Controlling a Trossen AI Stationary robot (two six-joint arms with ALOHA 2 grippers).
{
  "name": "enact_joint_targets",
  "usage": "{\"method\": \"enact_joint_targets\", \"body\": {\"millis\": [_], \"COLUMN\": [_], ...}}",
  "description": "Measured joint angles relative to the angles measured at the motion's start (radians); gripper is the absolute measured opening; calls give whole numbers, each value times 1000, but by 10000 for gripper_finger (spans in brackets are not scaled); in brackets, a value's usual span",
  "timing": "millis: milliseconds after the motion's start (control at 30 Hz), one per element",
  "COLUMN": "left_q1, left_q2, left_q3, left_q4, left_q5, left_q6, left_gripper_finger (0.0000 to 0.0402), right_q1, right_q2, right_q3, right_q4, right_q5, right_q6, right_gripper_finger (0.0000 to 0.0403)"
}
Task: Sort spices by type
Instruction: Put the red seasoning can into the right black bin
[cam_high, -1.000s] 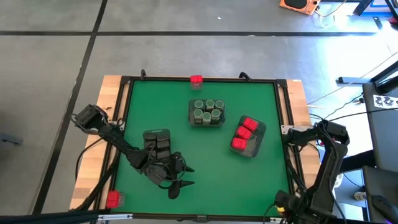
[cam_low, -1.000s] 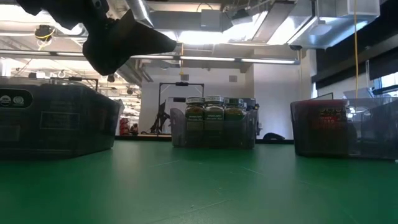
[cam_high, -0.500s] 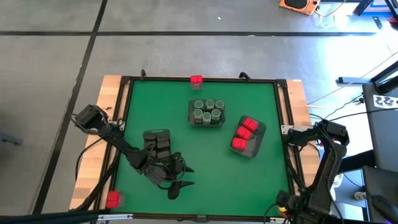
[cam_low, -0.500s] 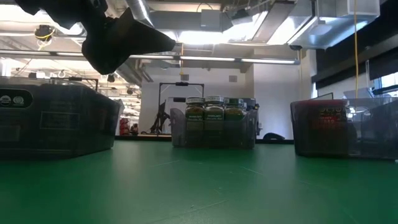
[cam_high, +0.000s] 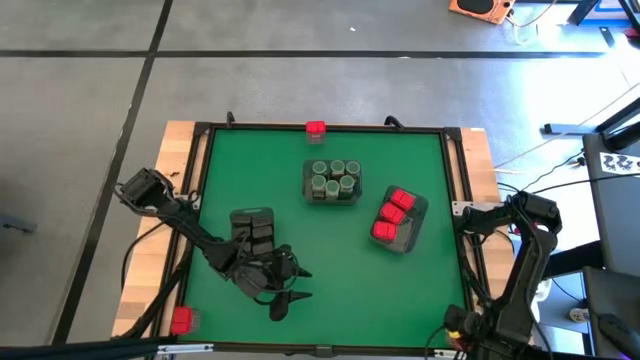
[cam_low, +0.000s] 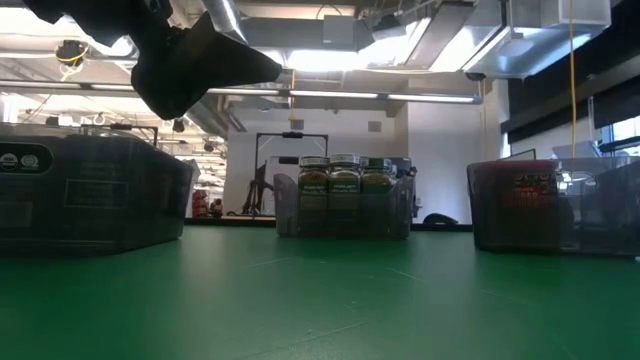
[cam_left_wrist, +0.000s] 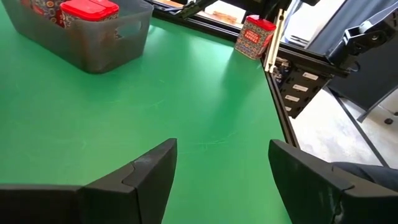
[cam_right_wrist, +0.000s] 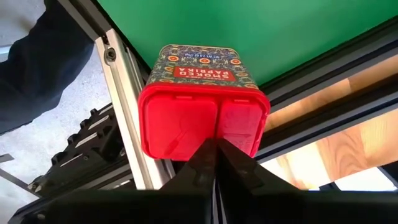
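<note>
Right wrist view: shut right tool (cam_right_wrist: 216, 146) faces red box (cam_right_wrist: 202, 102) on mat by frame rail (cam_right_wrist: 127, 99).

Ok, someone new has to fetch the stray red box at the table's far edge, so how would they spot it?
From above, find the green mat and go to its far edge, past the tray of round jars. The red box stands there alone just inside the black frame. The nearby red boxes sit inside a tray; this one is in none.
</note>
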Motion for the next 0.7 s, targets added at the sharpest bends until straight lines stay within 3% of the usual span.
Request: {"method": "enact_joint_targets", "body": {"millis": [700], "left_q1": [2], "left_q2": [0], "left_q3": [0], "left_q4": [1], "left_q5": [0], "left_q6": [0], "left_gripper_finger": [250], "right_q1": [-62], "right_q2": [4], "right_q3": [27], "right_q4": [-33], "right_q5": [115], "right_q6": [-22], "right_gripper_finger": [14]}}
